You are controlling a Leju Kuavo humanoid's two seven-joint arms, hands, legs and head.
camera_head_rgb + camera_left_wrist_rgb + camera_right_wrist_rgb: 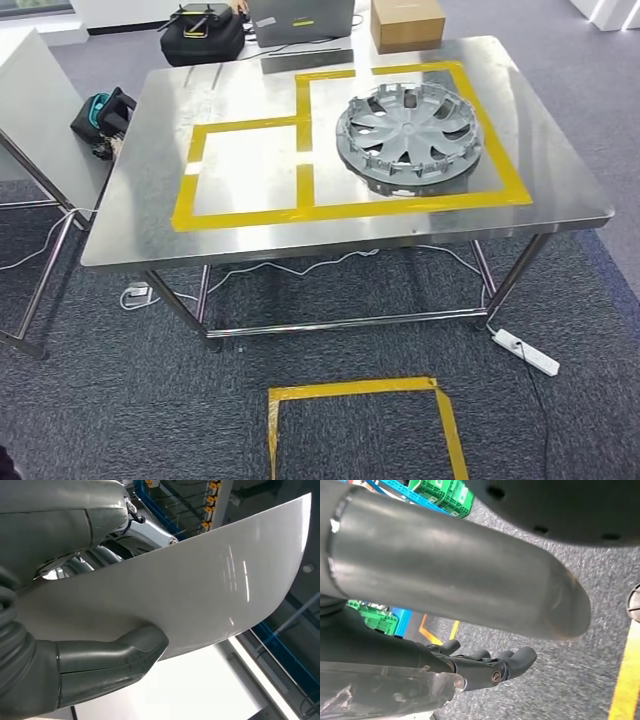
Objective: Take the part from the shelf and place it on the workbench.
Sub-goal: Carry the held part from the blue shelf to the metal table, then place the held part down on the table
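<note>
From my head view, the workbench (226, 80) stands ahead of me, its steel top marked with yellow tape (302, 210) into two bays. A grey wheel cover (408, 137) already lies in the right-hand bay, so I judge the smaller left bay is where my load belongs. A taped square (355, 390) on the carpet in front looks like my standing mark, and I am not yet on it.

At my left wrist, my left hand (75, 645) grips the part (211, 585), a smooth, pale, curved panel. My thumb (124, 652) presses along one face while darker fingers (94, 560) sit behind the opposite face, pinching it near its edge so the long span sticks out ahead of me. Blue racking (279, 655) shows beyond it.

At my right wrist, my right hand (486, 667) hangs over the grey carpet with its fingers stretched out side by side and nothing between them. A grey tube (452, 565) runs across close to the camera; I cannot tell what it is.
</note>
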